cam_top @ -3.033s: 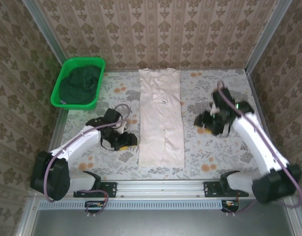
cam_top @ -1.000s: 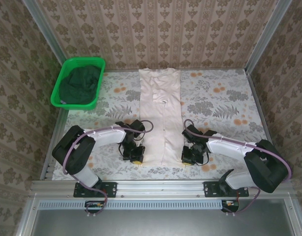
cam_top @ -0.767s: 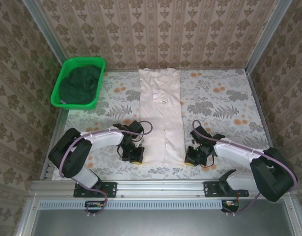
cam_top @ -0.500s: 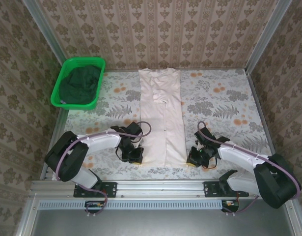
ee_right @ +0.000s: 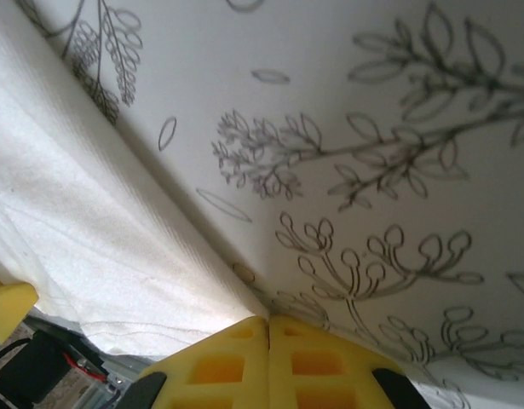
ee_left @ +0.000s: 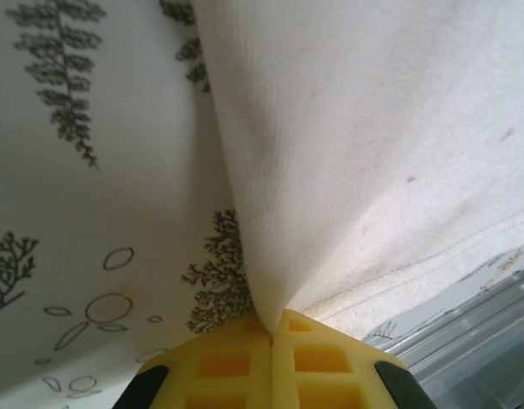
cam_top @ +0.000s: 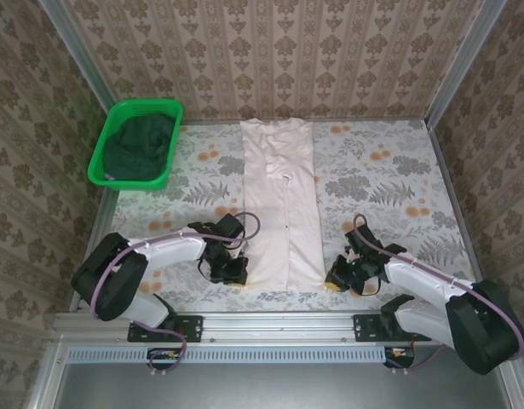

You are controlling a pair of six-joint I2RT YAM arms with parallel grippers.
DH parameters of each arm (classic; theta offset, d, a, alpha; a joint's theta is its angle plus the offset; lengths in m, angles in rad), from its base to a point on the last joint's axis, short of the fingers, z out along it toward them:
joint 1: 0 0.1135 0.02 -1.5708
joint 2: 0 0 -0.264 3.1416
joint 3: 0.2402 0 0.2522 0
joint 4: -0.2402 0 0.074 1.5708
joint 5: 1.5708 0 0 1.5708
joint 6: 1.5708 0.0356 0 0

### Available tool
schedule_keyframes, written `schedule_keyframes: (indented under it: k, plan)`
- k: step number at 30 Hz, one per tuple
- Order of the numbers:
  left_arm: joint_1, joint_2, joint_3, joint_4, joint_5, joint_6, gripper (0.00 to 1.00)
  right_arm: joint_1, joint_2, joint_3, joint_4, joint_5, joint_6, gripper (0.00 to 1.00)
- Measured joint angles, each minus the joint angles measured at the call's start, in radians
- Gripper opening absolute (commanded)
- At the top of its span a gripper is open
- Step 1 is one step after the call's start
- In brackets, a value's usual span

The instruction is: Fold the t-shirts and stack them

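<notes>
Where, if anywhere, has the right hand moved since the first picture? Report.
Yes: toward the near rail, where the right hand pinches the cream t-shirt's near right corner.

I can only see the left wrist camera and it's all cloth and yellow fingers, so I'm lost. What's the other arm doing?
Observer: The right gripper is shut on the other near corner of the cream-pink t-shirt.
Operator: Is the shirt all spread out?
Observer: No. From above it lies as a long narrow strip, running from the near edge of the table to the far edge.
Operator: Where's the other shirt?
Observer: The dark green t-shirt is bunched up inside the green basket at the far left corner.
</notes>
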Motion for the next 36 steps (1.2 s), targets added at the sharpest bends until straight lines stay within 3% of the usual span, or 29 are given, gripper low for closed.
schedule_keyframes:
  k: [5, 9, 15, 21, 30, 36]
  plan:
    - [0.052, -0.033, 0.086, -0.088, 0.03, 0.001, 0.0, -0.029, -0.064, 0.045, -0.019, -0.003, 0.05, 0.0]
    - [0.144, -0.021, 0.237, -0.141, 0.057, 0.005, 0.0, -0.088, 0.005, 0.195, -0.027, -0.004, 0.055, 0.0]
    - [0.303, 0.123, 0.486, -0.175, 0.13, 0.009, 0.0, -0.181, 0.238, 0.441, -0.005, -0.01, 0.055, 0.0]
    - [0.436, 0.379, 0.742, -0.202, 0.194, 0.004, 0.0, -0.258, 0.535, 0.707, 0.0, -0.023, 0.055, 0.0]
    - [0.48, 0.738, 1.13, -0.243, 0.222, -0.019, 0.0, -0.3, 0.944, 1.173, -0.073, -0.033, 0.047, 0.0]
    - [0.499, 0.856, 1.238, -0.271, 0.212, -0.064, 0.01, -0.304, 1.122, 1.38, -0.176, -0.023, 0.046, 0.0]
